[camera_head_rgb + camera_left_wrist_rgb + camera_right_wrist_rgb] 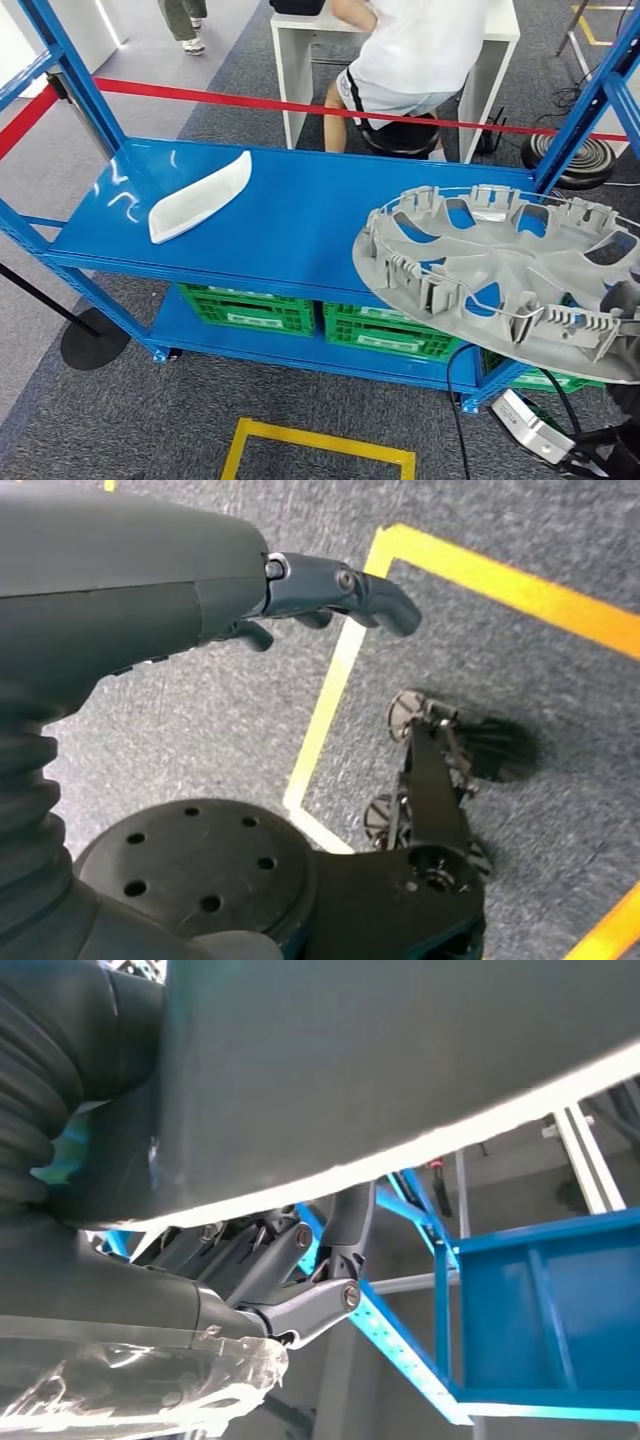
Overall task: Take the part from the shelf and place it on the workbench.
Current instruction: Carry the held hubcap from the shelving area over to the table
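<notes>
A white curved trim piece [200, 196] lies on the blue shelf [302, 215], green crates [249, 308] sit below it, and a red tape [249, 100] runs behind with a seated person [407, 55] beyond. The grey wheel cover [506, 275] is off the shelf at its right end, gripped at its near rim by the right hand [302, 1270], whose fingers the wrist view shows curled against its underside. The left hand [332, 590] hangs over grey carpet with yellow floor tape [340, 670], holding nothing, fingers loosely apart.

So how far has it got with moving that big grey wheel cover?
The pick looks done: the right hand grips the grey wheel cover, tilted off the blue shelf. The left hand hangs over the floor, holding nothing. Still left: carrying it over and setting it on the workbench.
</notes>
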